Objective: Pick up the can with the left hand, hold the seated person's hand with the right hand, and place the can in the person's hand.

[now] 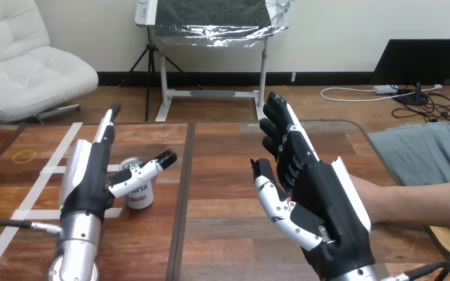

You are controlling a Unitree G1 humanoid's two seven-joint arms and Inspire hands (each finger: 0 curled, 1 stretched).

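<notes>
A white and red can (139, 193) stands upright on the wooden table (222, 158), left of centre. My left hand (92, 175) hovers just left of it, open, fingers straight and pointing away; its thumb (146, 172) reaches across the can's top. My right hand (304, 187) is raised at centre right, open, palm facing left, fingers straight. The person's forearm (422, 202) comes in from the right edge and runs behind my right hand; the person's hand is hidden by it, so I cannot tell whether the two touch.
White tape strips (53, 170) mark a grid on the table's left part. A yellow rubber band (24, 156) lies near the far left. A dark seam (184, 193) runs down the table between the two hands.
</notes>
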